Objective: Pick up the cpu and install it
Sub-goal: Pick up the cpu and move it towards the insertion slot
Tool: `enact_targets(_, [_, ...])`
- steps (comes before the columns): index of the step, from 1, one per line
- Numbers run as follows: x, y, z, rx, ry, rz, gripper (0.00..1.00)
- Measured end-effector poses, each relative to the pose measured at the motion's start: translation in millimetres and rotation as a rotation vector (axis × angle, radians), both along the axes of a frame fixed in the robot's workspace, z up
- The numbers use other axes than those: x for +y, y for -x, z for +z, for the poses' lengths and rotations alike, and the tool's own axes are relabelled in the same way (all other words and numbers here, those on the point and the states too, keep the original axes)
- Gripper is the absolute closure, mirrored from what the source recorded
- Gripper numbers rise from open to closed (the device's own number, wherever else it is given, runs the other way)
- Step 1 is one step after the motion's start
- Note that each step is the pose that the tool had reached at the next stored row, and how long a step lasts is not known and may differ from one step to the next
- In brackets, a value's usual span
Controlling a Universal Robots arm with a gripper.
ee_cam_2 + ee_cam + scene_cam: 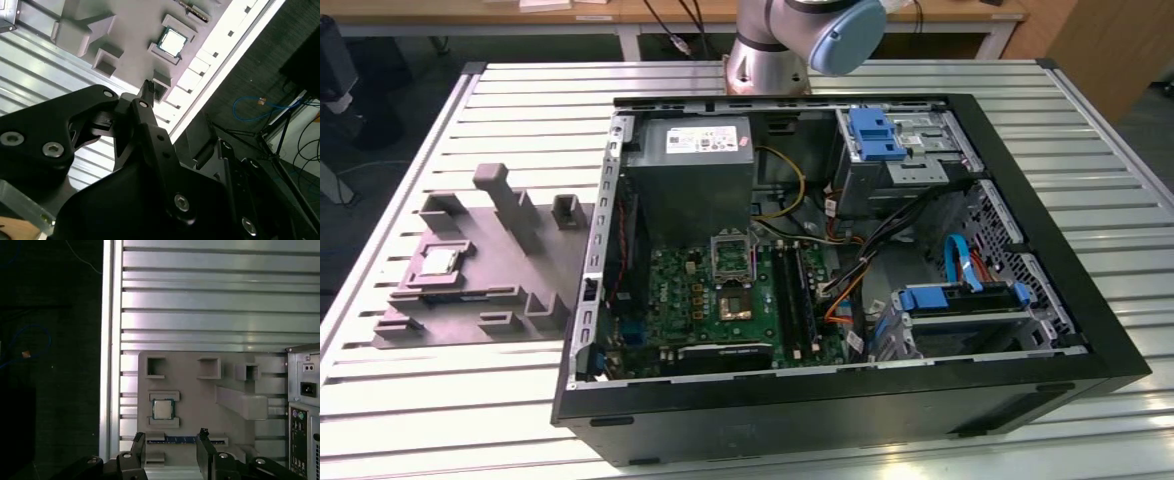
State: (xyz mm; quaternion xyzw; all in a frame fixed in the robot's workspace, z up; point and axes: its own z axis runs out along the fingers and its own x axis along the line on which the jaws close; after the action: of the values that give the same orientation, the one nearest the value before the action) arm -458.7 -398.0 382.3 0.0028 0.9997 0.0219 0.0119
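The cpu is a small silvery square chip with a pale rim. It lies flat in a recess of the grey moulded tray. In the second wrist view the cpu sits in the tray, and in the exterior view the cpu is on the tray at the exterior view's left. My gripper hangs well above the tray, open, with nothing between its black fingers. The silver-framed socket sits on the motherboard inside the open computer case.
The case lies open on a slatted metal table, with a grey power supply, blue drive brackets and cables inside. The arm's base stands behind the case. A memory stick lies in the tray near the cpu.
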Motion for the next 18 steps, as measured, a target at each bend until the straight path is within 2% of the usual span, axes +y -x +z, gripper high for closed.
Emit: enact_targets(18, [0.1, 0.0, -6.7, -0.0002, 0.0005, 0.0, 0.47])
